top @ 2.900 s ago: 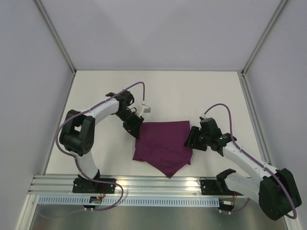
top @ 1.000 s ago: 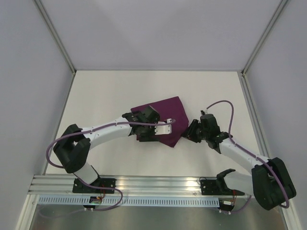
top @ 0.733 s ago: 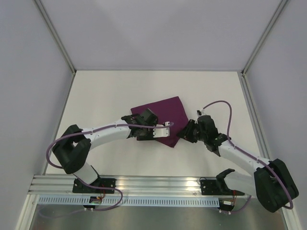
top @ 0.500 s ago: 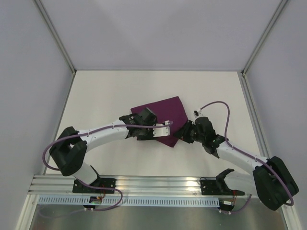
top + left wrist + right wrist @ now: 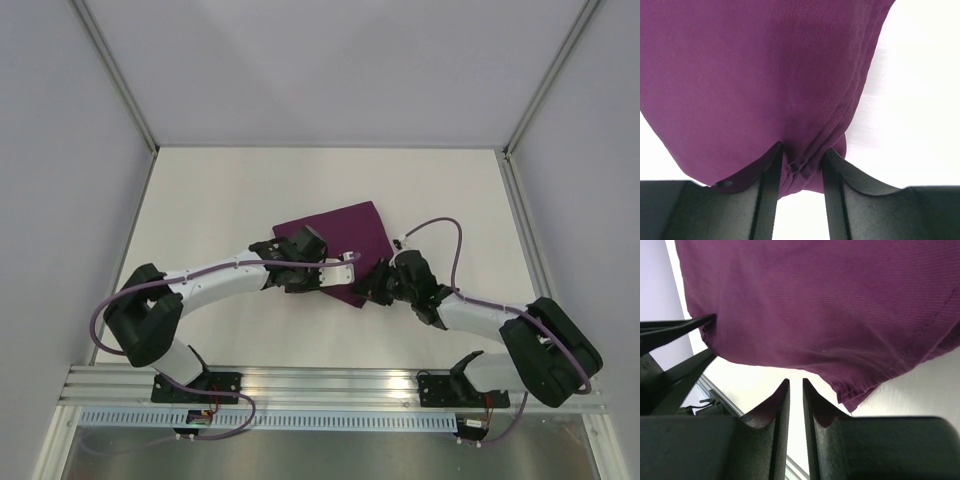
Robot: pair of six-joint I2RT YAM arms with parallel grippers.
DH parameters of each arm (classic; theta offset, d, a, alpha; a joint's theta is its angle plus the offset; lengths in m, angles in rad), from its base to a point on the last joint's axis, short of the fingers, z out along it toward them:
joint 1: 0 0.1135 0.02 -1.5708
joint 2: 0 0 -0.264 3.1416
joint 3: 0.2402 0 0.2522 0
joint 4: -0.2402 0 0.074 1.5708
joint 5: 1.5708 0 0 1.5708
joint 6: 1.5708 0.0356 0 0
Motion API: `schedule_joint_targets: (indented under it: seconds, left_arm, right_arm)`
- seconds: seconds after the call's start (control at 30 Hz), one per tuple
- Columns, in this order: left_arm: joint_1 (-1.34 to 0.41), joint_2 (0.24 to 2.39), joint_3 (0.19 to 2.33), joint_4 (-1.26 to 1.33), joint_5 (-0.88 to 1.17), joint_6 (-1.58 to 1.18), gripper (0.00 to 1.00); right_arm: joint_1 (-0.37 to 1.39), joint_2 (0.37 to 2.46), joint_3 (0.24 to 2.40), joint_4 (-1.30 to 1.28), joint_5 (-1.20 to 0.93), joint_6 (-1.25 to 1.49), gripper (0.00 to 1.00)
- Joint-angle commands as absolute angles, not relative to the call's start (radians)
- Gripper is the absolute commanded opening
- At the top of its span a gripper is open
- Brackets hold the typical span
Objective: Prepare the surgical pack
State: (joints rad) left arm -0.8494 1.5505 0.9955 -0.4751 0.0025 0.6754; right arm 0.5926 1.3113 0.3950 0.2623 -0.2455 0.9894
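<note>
The surgical pack (image 5: 345,228) is a dark purple cloth bundle lying mid-table; nothing of its contents shows. My left gripper (image 5: 332,284) reaches across to the bundle's near corner. In the left wrist view its jaws (image 5: 801,152) pinch a bunched fold of the purple cloth (image 5: 765,75). My right gripper (image 5: 366,290) sits low at another corner from the right. Its jaws (image 5: 794,383) stand a narrow slit apart with only white table between them. The cloth's hemmed edge (image 5: 830,305) hangs just beyond the tips. The left gripper's fingers (image 5: 675,332) show at that view's left edge.
An aluminium rail (image 5: 330,385) runs along the near edge by both arm bases. Grey walls and frame posts (image 5: 118,80) close in the white table on three sides. The right arm's purple cable (image 5: 440,225) loops above its wrist.
The left jaws have barely changed their opening on the cloth's corner fold. The right arm has slid left up to another corner of the bundle while its jaws narrowed.
</note>
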Motion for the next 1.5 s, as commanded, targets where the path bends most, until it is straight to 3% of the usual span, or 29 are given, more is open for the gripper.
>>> schedule_joint_targets:
  seconds: [0.0, 0.13, 0.2, 0.57, 0.9, 1.07, 1.2, 1.47]
  left_arm:
    - [-0.851, 1.554, 0.988, -0.446, 0.025, 0.676, 0.4]
    - [-0.851, 1.543, 0.999, -0.446, 0.014, 0.675, 0.09]
    - [-0.851, 1.537, 1.009, -0.46, 0.02, 0.669, 0.0]
    - [-0.851, 1.433, 1.049, -0.459, 0.078, 0.609, 0.0]
    - [-0.851, 1.419, 1.038, -0.451, 0.066, 0.638, 0.0]
    - [-0.851, 1.407, 1.031, -0.445, 0.064, 0.652, 0.0]
    - [-0.851, 1.39, 1.008, -0.446, 0.06, 0.661, 0.0]
    - [-0.85, 1.376, 0.973, -0.451, 0.045, 0.687, 0.0]
  right_arm:
    - [0.601, 1.344, 0.396, 0.377, -0.253, 1.015, 0.18]
    - [0.62, 1.371, 0.42, 0.391, -0.256, 1.014, 0.16]
    - [0.644, 1.393, 0.439, 0.408, -0.258, 1.015, 0.15]
    - [0.684, 1.598, 0.524, 0.613, -0.27, 1.109, 0.11]
    - [0.684, 1.617, 0.623, 0.608, -0.155, 1.104, 0.08]
    - [0.673, 1.678, 0.618, 0.653, -0.052, 1.144, 0.0]
    - [0.661, 1.701, 0.586, 0.826, -0.002, 1.164, 0.01]
    - [0.657, 1.695, 0.571, 0.838, 0.248, 1.091, 0.0]
